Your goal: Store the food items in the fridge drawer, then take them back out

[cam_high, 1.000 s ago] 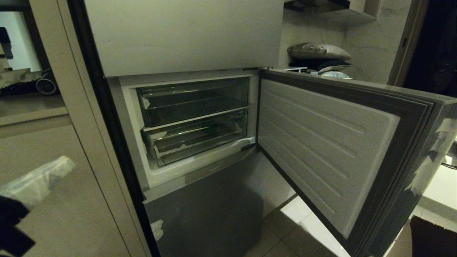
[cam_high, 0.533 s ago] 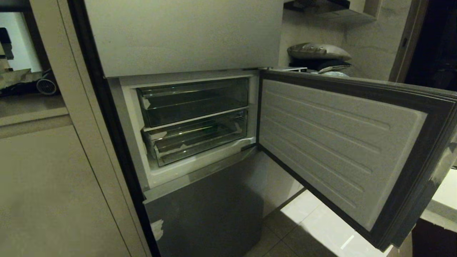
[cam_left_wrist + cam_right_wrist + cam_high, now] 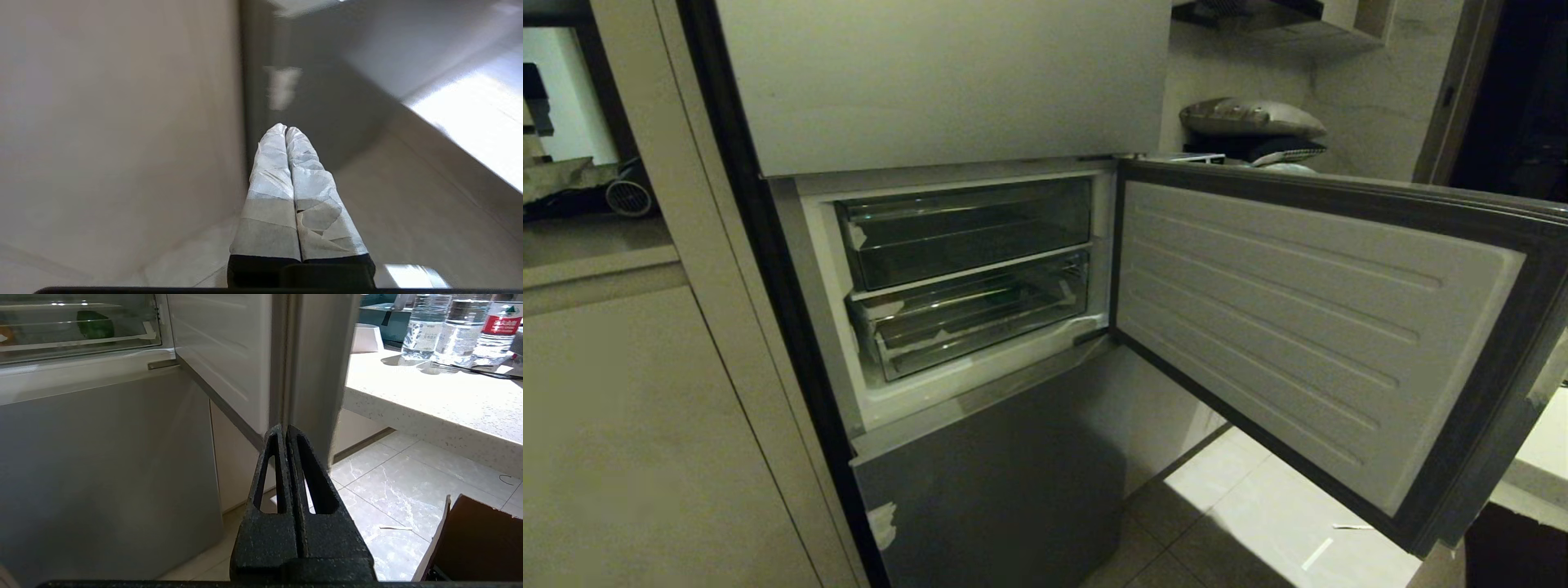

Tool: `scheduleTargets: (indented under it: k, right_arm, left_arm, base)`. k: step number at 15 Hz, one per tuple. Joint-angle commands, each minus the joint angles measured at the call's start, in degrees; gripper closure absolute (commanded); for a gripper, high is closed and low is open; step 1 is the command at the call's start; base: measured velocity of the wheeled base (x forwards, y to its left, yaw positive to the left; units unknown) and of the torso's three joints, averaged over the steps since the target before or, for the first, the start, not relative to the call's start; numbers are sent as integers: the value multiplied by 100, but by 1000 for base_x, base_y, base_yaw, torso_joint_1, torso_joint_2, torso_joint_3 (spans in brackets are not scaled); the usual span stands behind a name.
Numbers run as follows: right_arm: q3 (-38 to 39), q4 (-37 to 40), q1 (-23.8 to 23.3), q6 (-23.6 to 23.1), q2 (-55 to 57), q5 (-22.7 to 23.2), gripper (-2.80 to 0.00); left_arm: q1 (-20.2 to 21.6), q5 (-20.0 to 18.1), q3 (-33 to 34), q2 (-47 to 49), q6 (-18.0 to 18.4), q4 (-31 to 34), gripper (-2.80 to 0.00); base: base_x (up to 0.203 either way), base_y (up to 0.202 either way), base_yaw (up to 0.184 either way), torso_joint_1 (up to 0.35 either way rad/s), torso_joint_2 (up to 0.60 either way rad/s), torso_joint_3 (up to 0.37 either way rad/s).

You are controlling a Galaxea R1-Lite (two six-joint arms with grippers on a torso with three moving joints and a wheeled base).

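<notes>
Low beside the fridge, the left gripper (image 3: 286, 130) hangs with its tape-wrapped fingers (image 3: 269, 179) pressed together and holding nothing, tips toward the lowest grey panel (image 3: 327, 102), a beige cabinet wall at its 9 o'clock. The right gripper (image 3: 284, 430) is likewise closed and empty, its dark fingers (image 3: 304, 465) pointing at the outer edge of the swung-out middle door (image 3: 229, 355). From there, at about 10 o'clock, a glossy dark green item (image 3: 94, 326) sits inside the lower clear bin (image 3: 81, 345), with an orange-tan shape at the frame's edge beside it, too little in view to identify. At 2 o'clock, water bottles (image 3: 457, 328) stand on a pale counter (image 3: 429, 400). Seen from the head, neither arm appears; the door (image 3: 1290, 327) stands wide open at 3 o'clock of the compartment, white ribbed face showing, and two clear bins (image 3: 968, 229) are stacked inside, upper over lower.
</notes>
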Motion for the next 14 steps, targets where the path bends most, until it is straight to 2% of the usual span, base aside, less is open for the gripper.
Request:
scheduleTargets:
  k: [1, 3, 6, 9, 11, 14]
  right_arm:
    - [149, -13, 0, 6, 7, -1, 0]
    - [149, -5, 0, -3, 7, -1, 0]
    - [158, -13, 0, 6, 7, 7, 0]
    - [176, -40, 0, -21, -1, -1, 0]
    - [176, -48, 0, 6, 7, -1, 0]
    - [176, -48, 0, 6, 7, -1, 0]
  left_arm:
    - [-714, 308, 28, -7, -96, 20, 0]
    - [-585, 523, 97, -328, -153, -65, 0]
    - [-747, 496, 146, -1021, -122, -112, 0]
    - [-820, 205, 139, -1722, 333, 35, 0]
    - [-831, 288, 150, -1710, 311, 30, 0]
    - [-831, 313, 141, -1710, 41, 30, 0]
  base:
    - [0, 0, 0, 0, 0, 0]
    - [0, 0, 0, 0, 0, 0]
    - [0, 0, 0, 0, 0, 0]
    - [0, 0, 0, 0, 0, 0]
    - [0, 0, 0, 0, 0, 0]
    - [0, 0, 0, 0, 0, 0]
